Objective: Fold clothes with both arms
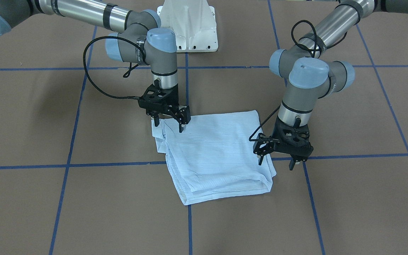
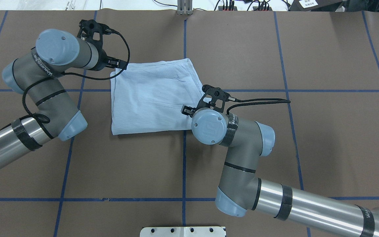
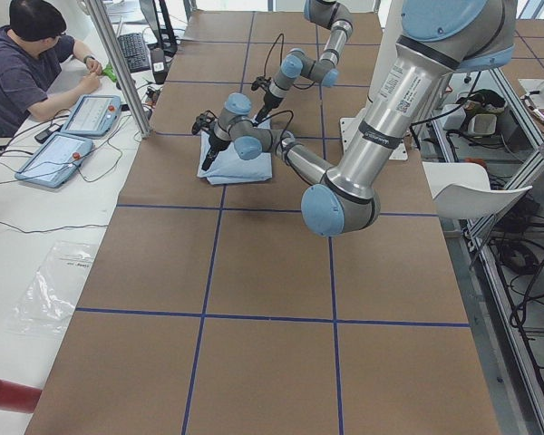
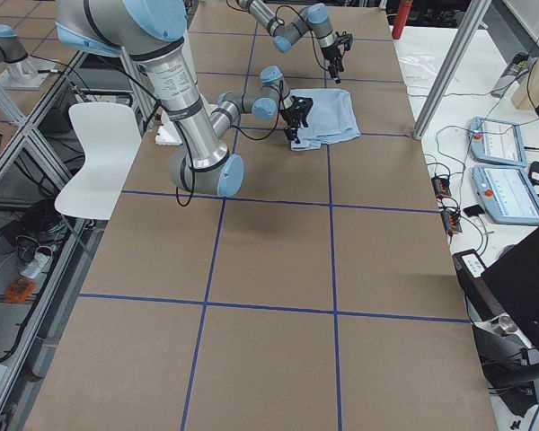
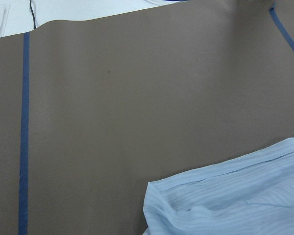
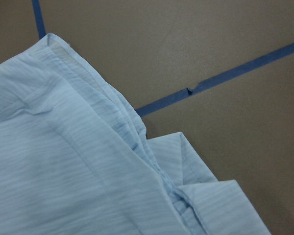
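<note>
**Shirt.** The light-blue striped shirt [image 1: 214, 152] lies folded into a rough rectangle on the brown worktop [image 1: 83, 212]. It sits near the middle of the worktop, in front of the white pedestal base [image 1: 190, 24]. It covers a crossing of the blue tape lines [image 1: 112, 164]. Several layered edges are stacked along the side facing the right arm.

**Left end effector.** The left end effector [image 1: 276, 163] points downward at the shirt's far corner on the robot's left side.
- Jaws: spread apart, nothing between them.
- One finger [image 1: 260, 161] is over the fabric edge; the other is over bare worktop just beside it.
- The fingers are not touching the fabric.
- The left wrist-mounted view shows only a shirt corner at the lower right, with bare worktop elsewhere.

**Right end effector.** The right end effector [image 1: 169, 125] points downward at the shirt's near corner on the robot's right side.
- Jaws: spread apart, gripping nothing.
- One finger [image 1: 181, 128] is over the fabric; the other is at the shirt's outer edge.
- The right wrist-mounted view shows the layered folds close below, with a tape line beyond.

**Surroundings.** A seated person [image 3: 36, 63] is at a side desk beyond the worktop.
</note>
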You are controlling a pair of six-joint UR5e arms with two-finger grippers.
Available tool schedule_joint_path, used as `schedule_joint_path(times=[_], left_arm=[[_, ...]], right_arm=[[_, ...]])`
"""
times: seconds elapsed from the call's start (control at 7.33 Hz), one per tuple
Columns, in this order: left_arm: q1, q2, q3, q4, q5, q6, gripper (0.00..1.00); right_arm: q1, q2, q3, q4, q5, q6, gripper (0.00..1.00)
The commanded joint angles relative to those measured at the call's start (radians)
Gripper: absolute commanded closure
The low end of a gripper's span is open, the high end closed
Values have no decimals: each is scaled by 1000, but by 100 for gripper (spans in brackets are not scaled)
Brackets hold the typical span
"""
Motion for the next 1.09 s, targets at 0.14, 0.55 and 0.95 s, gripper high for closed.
schedule_joint_path(times=[0.14,0.55,0.95], left_arm=[[0,4,-5,0,0,0,0],[-5,53,-77,9,-67,2,0],[-99,179,-259,108,-128,213,0]], right_arm=[[2,9,18,-5,3,-12,0],[155,2,99,-123,192,-197,0],[414,-108,214,-276,441,-655,0]])
